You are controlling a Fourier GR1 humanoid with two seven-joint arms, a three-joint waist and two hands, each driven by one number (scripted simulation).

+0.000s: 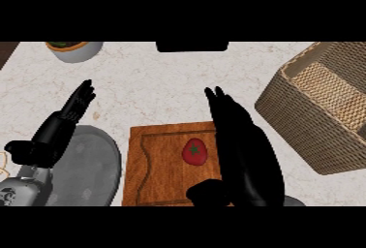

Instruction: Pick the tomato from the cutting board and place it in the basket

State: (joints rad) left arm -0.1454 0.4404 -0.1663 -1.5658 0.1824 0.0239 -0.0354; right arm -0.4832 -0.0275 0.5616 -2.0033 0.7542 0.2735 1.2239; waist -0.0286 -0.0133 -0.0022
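A red tomato [194,150] with a green stem lies on the wooden cutting board [157,164], near the board's right half. My right hand [243,145] stands just to the tomato's right, over the board's right edge, open with its fingers straight and pointing away from me; its thumb [208,191] shows below the tomato. The woven wicker basket [322,106] sits at the right, tilted, its opening facing up. My left hand [71,114] rests open at the left, fingers up.
A grey plate [89,167] lies left of the cutting board, partly under my left forearm. A white pot with a plant [74,49] stands at the back left. A dark object [191,46] sits at the counter's back edge.
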